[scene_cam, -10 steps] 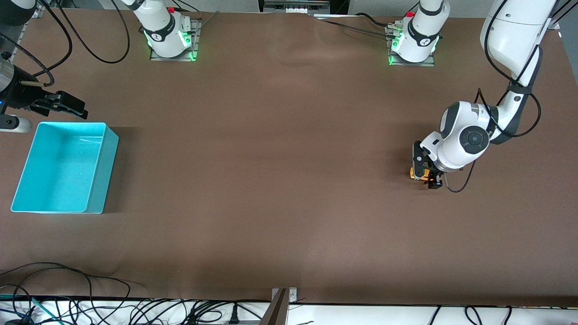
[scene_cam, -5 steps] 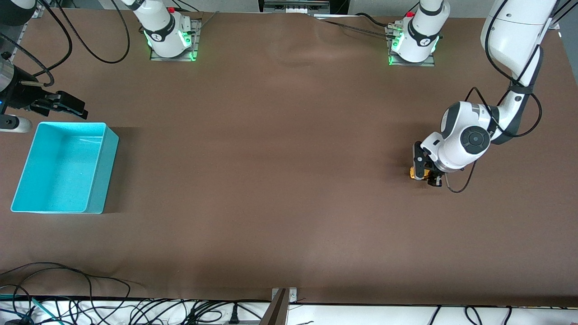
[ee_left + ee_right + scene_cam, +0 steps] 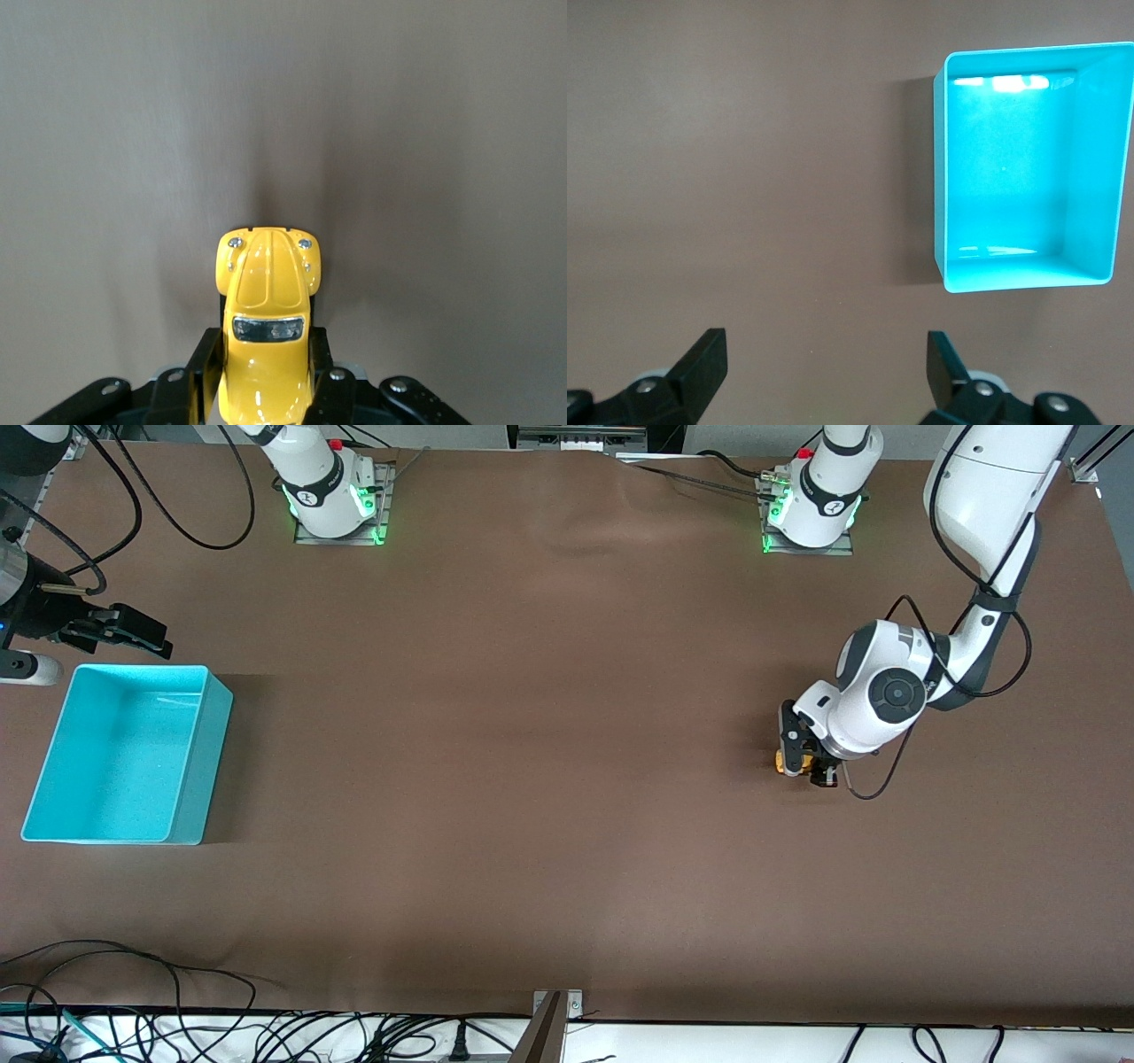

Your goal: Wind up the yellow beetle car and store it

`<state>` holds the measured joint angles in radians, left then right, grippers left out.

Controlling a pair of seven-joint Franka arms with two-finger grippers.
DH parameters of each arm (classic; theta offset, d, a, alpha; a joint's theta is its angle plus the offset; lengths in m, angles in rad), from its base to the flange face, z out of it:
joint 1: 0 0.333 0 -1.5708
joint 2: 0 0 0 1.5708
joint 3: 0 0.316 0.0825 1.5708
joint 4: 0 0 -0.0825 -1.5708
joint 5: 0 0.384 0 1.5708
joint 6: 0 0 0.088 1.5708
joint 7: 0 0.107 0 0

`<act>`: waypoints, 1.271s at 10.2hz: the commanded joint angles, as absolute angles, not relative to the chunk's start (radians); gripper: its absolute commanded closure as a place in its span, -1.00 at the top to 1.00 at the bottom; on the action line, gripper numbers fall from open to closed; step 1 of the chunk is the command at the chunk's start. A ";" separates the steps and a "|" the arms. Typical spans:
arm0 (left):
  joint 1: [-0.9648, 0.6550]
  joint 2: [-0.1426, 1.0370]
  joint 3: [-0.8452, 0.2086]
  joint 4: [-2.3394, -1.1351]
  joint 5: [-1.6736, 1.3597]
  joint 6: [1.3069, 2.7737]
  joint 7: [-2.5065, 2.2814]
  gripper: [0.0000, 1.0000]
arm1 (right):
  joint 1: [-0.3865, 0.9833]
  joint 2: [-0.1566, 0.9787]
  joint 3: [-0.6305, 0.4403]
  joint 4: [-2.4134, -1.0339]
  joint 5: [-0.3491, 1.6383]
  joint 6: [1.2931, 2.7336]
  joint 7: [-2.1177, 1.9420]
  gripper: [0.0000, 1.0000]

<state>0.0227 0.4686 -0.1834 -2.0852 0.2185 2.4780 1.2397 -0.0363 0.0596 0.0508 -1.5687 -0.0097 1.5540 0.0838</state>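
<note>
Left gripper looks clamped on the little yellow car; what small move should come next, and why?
Probably a short pull-back along the table to wind the yellow beetle car. The left gripper is shut on its sides, wheels apparently down on the surface. The turquoise bin sits empty at the right arm's end, where the right gripper waits open.

A brown table (image 3: 549, 779) fills the frame. A turquoise bin (image 3: 202, 762) sits on it at middle left. The yellow beetle car (image 3: 785, 762) rests on it at middle right. Two arm bases (image 3: 332, 509) stand along the top.
</note>
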 commanded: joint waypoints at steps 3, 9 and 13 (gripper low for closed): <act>0.027 0.531 -0.189 -2.052 0.242 2.459 1.210 -1.00 | -0.041 0.069 0.052 -1.545 0.008 1.540 0.083 1.00; 0.201 0.580 -0.178 -2.025 0.245 2.457 1.400 -0.99 | -0.037 0.078 0.052 -1.545 0.008 1.543 0.084 1.00; 0.296 0.581 -0.175 -2.002 0.299 2.457 1.535 -0.99 | -0.037 0.083 0.052 -1.545 0.008 1.545 0.084 1.00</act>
<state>0.2663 0.4946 -0.1758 -2.0461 0.2455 2.4306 1.4880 -0.0353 0.0704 0.0514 -1.5687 -0.0093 1.5540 0.0838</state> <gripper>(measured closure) 0.564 0.000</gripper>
